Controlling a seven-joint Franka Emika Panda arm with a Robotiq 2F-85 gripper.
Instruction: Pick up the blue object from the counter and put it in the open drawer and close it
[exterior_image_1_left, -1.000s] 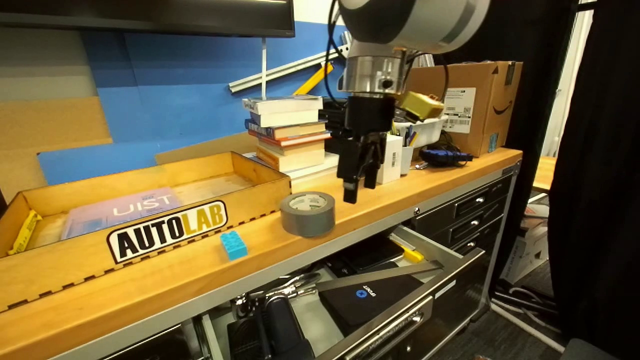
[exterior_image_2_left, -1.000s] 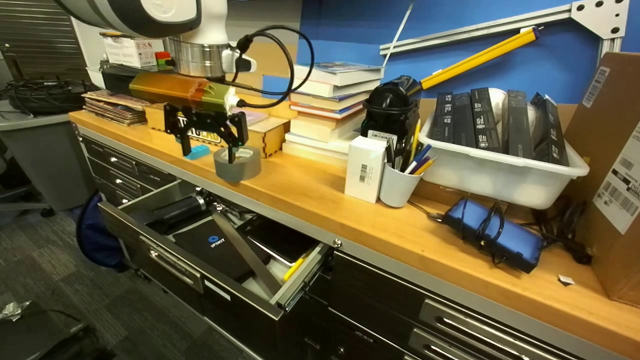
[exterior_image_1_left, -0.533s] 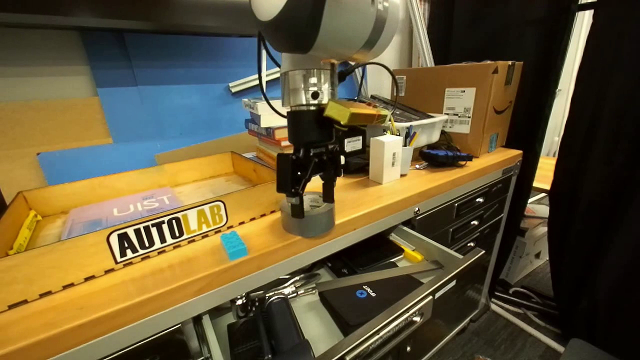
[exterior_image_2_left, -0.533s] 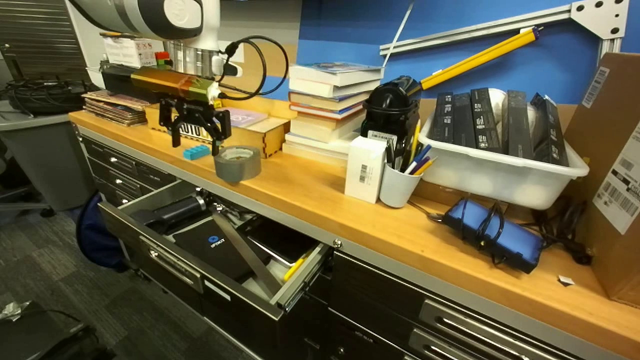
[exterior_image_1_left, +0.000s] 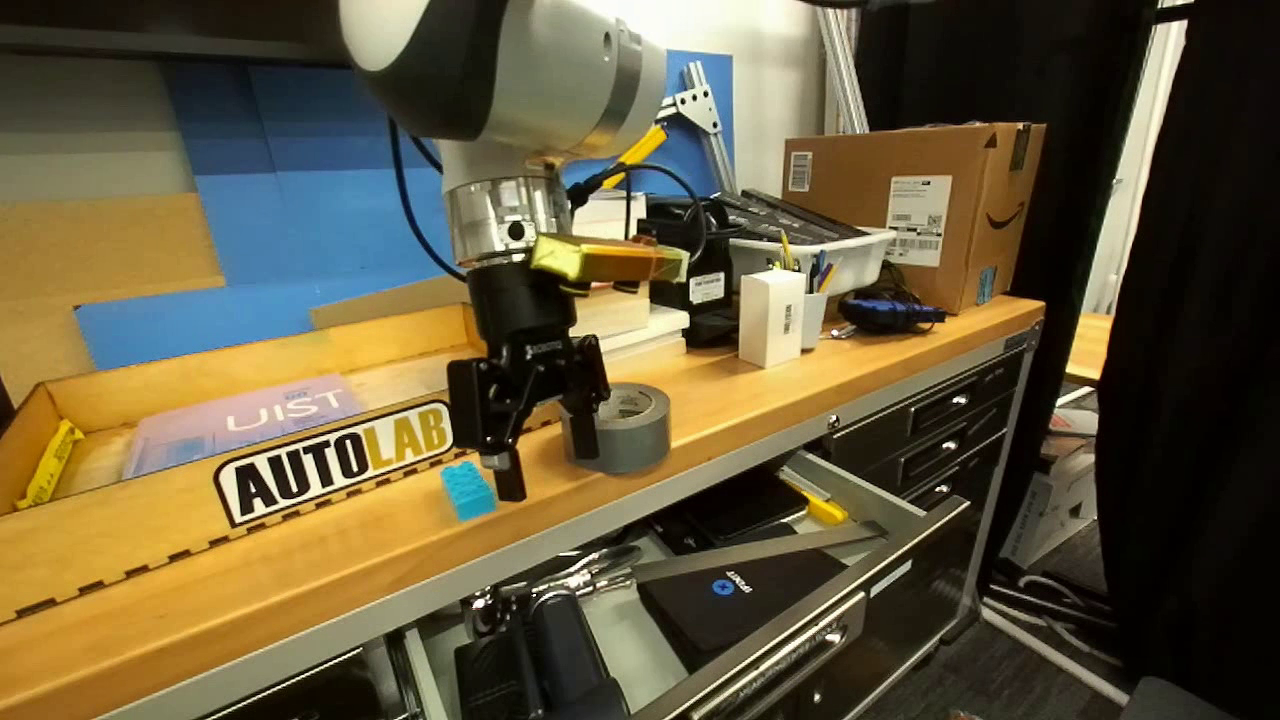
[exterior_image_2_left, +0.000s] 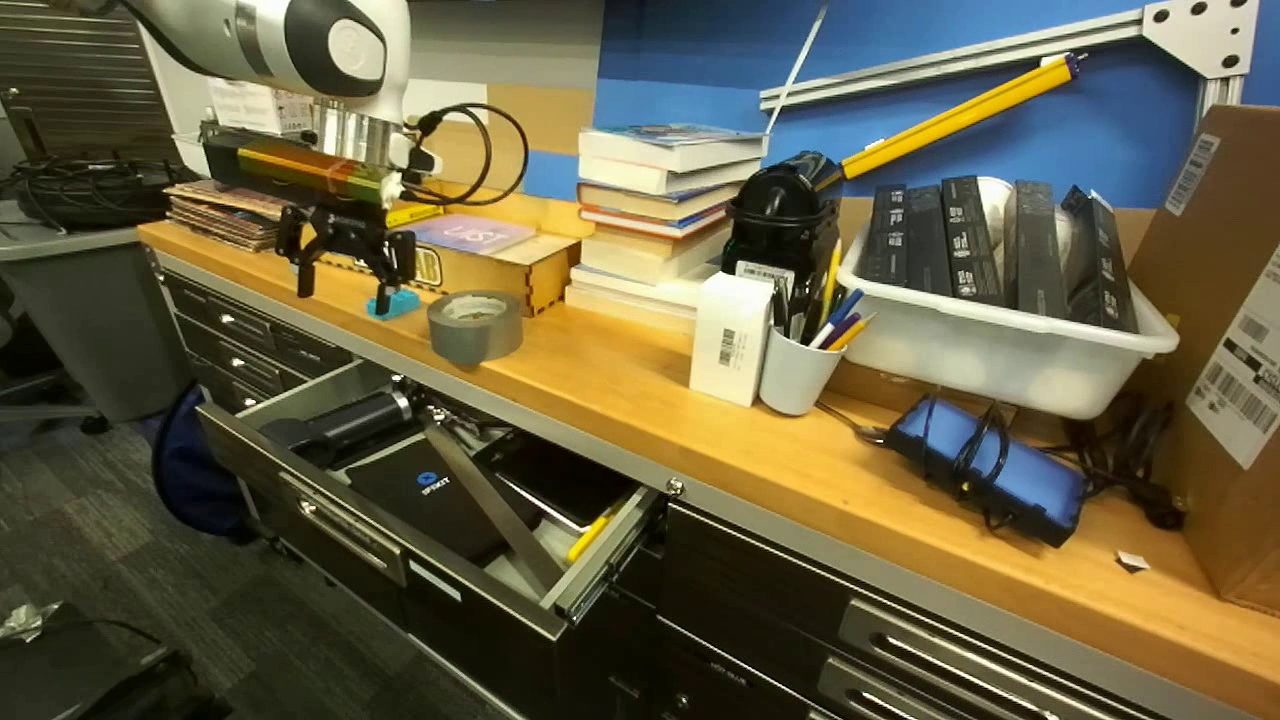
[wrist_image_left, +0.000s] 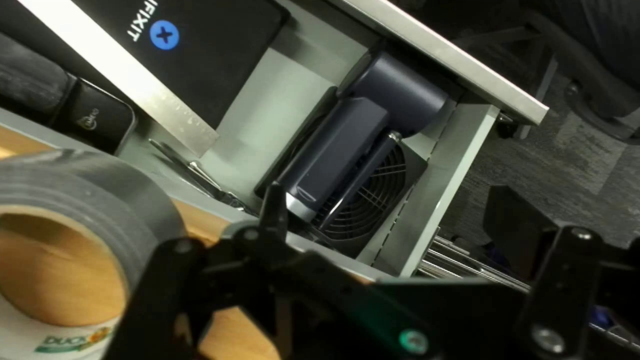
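Note:
The blue object, a small cyan block (exterior_image_1_left: 468, 490), lies on the wooden counter (exterior_image_1_left: 300, 560) in front of the AUTOLAB box. In an exterior view the block (exterior_image_2_left: 403, 303) is partly behind one fingertip. My gripper (exterior_image_1_left: 547, 460) is open and empty, pointing down, with one fingertip close beside the block in the image; whether they touch I cannot tell. The gripper also shows in an exterior view (exterior_image_2_left: 344, 288) and in the wrist view (wrist_image_left: 392, 215), where the block does not show. The drawer (exterior_image_2_left: 450, 563) stands open below the counter; its side wall shows in the wrist view (wrist_image_left: 449, 192).
A grey tape roll (exterior_image_1_left: 620, 440) stands on the counter right beside the gripper, large in the wrist view (wrist_image_left: 100, 185). The wooden AUTOLAB box (exterior_image_1_left: 340, 470) is behind the block. The drawer holds a black iFixit case (exterior_image_2_left: 430, 500), a metal ruler and a dark tool.
My gripper has moved left in both exterior views, from beyond the tape roll past it to beside the block, and sunk lower. The block, tape roll and drawer have not moved.

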